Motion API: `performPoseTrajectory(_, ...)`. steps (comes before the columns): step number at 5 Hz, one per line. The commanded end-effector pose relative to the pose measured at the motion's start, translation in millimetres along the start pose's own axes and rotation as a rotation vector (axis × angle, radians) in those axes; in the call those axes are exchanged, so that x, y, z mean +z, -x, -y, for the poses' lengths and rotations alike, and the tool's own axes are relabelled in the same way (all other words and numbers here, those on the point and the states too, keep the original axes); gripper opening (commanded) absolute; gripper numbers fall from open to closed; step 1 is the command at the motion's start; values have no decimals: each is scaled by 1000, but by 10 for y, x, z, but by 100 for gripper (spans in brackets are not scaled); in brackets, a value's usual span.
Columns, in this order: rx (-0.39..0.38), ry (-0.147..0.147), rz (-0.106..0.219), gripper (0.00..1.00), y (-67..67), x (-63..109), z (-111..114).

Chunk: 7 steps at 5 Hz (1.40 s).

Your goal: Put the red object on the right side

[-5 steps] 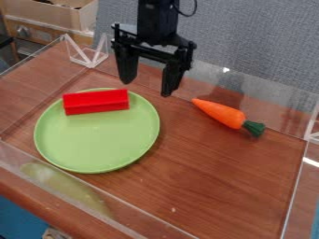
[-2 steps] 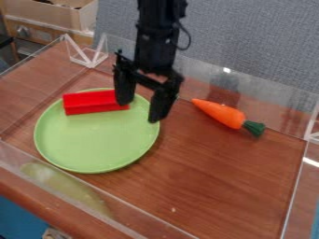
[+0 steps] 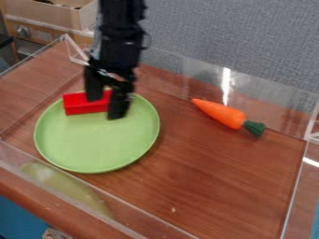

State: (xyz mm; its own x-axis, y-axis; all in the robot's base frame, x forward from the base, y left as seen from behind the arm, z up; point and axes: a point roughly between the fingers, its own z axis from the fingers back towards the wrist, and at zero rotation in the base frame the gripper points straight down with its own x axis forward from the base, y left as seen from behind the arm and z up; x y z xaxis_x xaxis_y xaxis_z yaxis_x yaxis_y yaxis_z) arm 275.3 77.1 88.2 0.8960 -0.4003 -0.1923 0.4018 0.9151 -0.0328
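The red object is a bright red brick-shaped block lying on the far left part of a round green plate. My gripper points down over the block's right end, open, one black finger on the far side of the block and one on the near side. The fingers hide the block's right end. I cannot tell whether they touch it. The block rests on the plate.
An orange toy carrot with a green top lies on the wooden table to the right of the plate. Clear acrylic walls ring the table. A cardboard box stands behind at the back left.
The gripper has moved left from between plate and carrot to over the red block, dropped lower and rolled its fingers. It stayed open. Block and carrot have not moved.
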Motion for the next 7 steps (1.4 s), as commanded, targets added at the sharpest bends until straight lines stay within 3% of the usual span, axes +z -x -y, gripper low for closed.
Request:
performPoseTrajectory(1, -105, -79, 70, 100, 27, 287, -233)
performPoseTrajectory(2, -183, -104, 80, 100, -76, 317, -258)
performPoseTrajectory(3, -265, -110, 78, 100, -119, 251, -255)
performPoseTrajectory(5, -169, -86, 73, 100, -218, 175, -317)
performPoseTrajectory(7, -133, -82, 76, 100, -206, 79, -426)
